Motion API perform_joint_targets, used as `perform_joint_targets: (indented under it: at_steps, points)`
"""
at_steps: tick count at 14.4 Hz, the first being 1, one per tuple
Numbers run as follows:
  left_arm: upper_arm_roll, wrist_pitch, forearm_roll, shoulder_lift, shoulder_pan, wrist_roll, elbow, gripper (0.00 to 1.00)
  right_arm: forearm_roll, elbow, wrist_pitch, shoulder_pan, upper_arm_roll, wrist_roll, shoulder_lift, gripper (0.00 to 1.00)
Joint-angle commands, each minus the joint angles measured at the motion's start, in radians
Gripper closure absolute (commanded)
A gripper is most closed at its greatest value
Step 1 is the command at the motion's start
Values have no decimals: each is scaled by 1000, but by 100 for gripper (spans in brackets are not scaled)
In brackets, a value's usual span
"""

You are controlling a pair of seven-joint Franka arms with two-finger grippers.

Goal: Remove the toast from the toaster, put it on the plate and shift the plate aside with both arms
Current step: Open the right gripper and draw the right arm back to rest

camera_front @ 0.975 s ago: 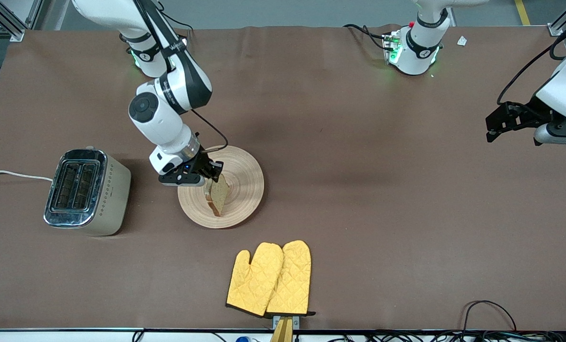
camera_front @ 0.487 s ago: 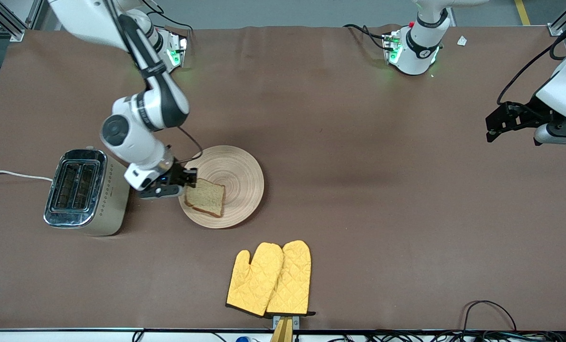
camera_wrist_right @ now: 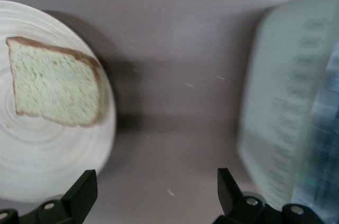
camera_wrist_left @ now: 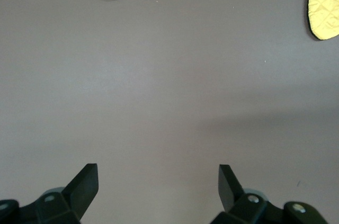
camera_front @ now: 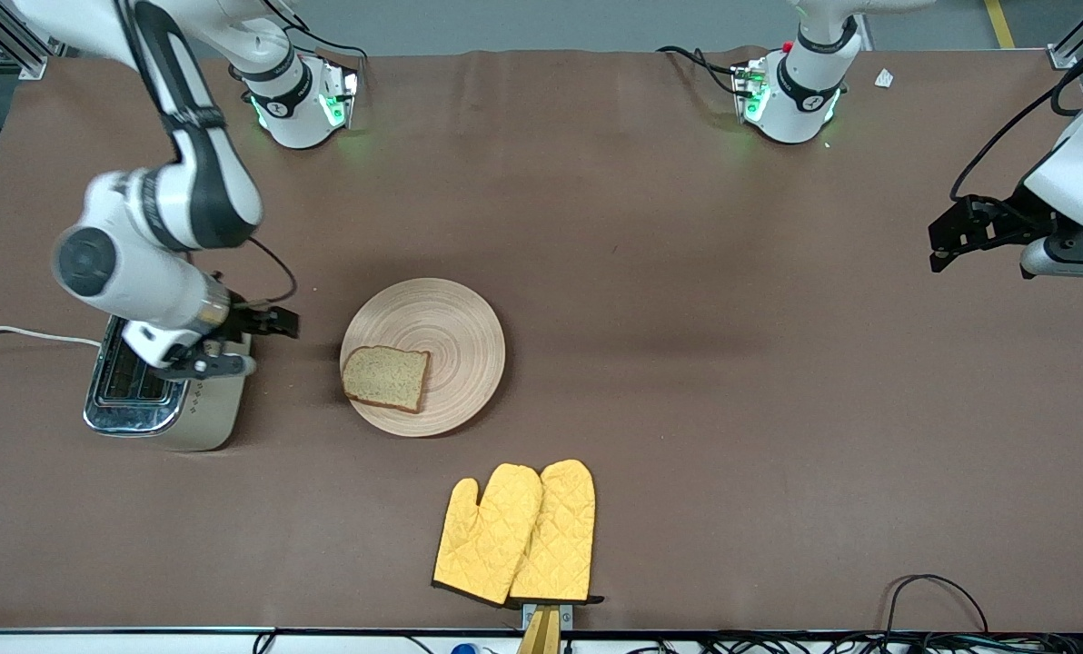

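Right pincer (camera_front: 273, 325) is hanging with its fingers spread and nothing between them, over the edge of the toaster (camera_front: 164, 400) on the side facing the plate (camera_front: 455, 313), its white forearm bending down from the base at the top of the front view and covering part of the toaster's slots. Toast (camera_front: 385, 378) is lying flat on the plate, on the part toward the right arm's end of the worktop (camera_front: 687, 409), apart from the pincer. In the right wrist view the toaster (camera_wrist_right: 296, 113) is showing only as a blurred pale mass. Left pincer (camera_front: 950, 238) is waiting with fingers apart over bare worktop at the left arm's end, its arm cut off by the picture's edge. Yellow oven mitts (camera_front: 516, 534) are lying nearer the front camera than the plate.
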Motion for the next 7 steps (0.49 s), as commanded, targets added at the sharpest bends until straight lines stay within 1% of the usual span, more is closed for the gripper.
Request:
perform_joint_targets:
  at_steps: [1, 3, 4, 5, 7]
  points:
    - [-3, -12, -33, 13, -3, 1, 11, 0, -61, 102, -182, -89, 5, -17, -79, 0]
    - [-5, -22, -125, 36, -9, -2, -7, 0, -70, 235, -320, -129, 3, -63, -73, 0]
    - [-5, -24, -205, 65, -9, 1, -21, 0, -70, 298, -372, -173, 3, -62, -70, 0]
    - [-5, -22, -281, 100, -9, 4, -36, 0, -70, 322, -379, -199, 5, -66, -70, 0]
    - [-15, -9, -429, 204, -18, 4, -35, 0, -66, 360, -396, -241, 5, -57, -85, 0]
